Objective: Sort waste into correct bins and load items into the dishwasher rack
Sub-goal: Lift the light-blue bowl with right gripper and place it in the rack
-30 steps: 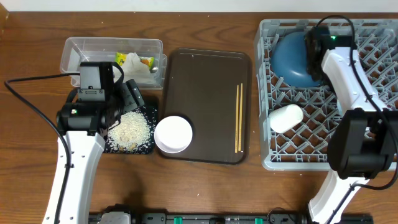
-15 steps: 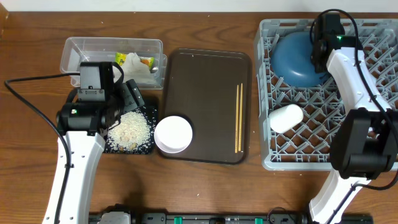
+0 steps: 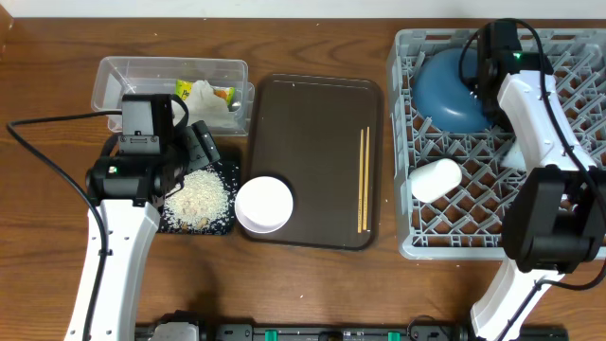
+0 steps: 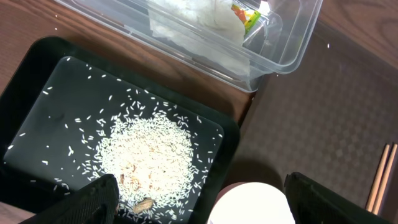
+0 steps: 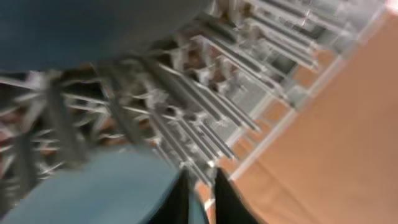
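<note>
Left wrist view: left gripper [image 4: 208, 198] is standing wide open, fingers [image 4: 93, 200] showing at the lower left and lower right of the frame, gripping nothing. White bowl [image 4: 252, 204] is sitting between them at bottom centre, only its rim in view; contact with the fingers: cannot tell.

Black tray [image 4: 37, 81] is filling the left half of the frame. Rice grains [image 4: 146, 158] are lying heaped in its lower middle, with strays scattered around the heap. Clear tub [image 4: 283, 50] is running across the top, with the napkin [image 4: 186, 18] and snack wrapper [image 4: 245, 14] lying inside it. Brown serving tray [image 4: 323, 118] is taking up the right side, and the chopsticks [image 4: 380, 180] are poking in at the right edge.

Right wrist view, blurred: right gripper [image 5: 203, 196] is showing as two dark strips at bottom centre, with a narrow gap between them. Whether they are clamping anything: cannot tell. Blue surfaces are filling the top and lower left, with rack [image 5: 205, 81] lattice running between them.

Overhead: the right gripper is sitting in the upper right of the frame, at the right edge of the blue dish [image 3: 443, 90], which is resting in the rack's upper left part. Plate or bowl: cannot tell. Pale cup [image 3: 436, 178] is lying on its side in the rack, below the dish. The white bowl is sitting at the lower left corner of the brown serving tray, just beside the black tray
</note>
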Controlling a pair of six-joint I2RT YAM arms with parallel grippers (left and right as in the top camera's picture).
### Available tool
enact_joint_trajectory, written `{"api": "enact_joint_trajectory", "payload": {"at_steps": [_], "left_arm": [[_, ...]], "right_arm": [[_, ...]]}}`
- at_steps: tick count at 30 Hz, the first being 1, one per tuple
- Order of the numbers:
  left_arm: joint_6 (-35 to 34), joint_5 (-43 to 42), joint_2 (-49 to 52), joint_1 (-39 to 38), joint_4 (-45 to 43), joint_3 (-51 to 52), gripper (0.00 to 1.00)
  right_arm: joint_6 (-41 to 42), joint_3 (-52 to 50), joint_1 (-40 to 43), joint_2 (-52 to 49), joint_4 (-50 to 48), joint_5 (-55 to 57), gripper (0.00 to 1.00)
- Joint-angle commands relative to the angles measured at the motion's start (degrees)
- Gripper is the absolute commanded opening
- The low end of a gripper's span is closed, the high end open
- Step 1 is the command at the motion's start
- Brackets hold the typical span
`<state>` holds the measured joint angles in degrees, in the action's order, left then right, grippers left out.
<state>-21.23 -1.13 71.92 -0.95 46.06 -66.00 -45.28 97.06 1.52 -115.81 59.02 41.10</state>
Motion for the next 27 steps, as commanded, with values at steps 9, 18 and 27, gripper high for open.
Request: {"api": "enact_joint_trajectory", "payload": {"at_steps": [9,18,27], "left_arm": [[-0.31,0.26,0.31,0.24,0.02,-0.61,0.88],[-0.31,0.26,0.31,0.24,0.02,-0.61,0.88],[-0.31,0.26,0.31,0.24,0.02,-0.61,0.88]], "right_arm": [[6.01,-1.09,-0.96,0.28,-3.65,-9.75,0.99],[6.05,-0.48,-1.22,1.46,-3.98,-14.14,0.99],[9.75,4.11,-1.16,6.05,-4.83,-24.44,0.99]]}}
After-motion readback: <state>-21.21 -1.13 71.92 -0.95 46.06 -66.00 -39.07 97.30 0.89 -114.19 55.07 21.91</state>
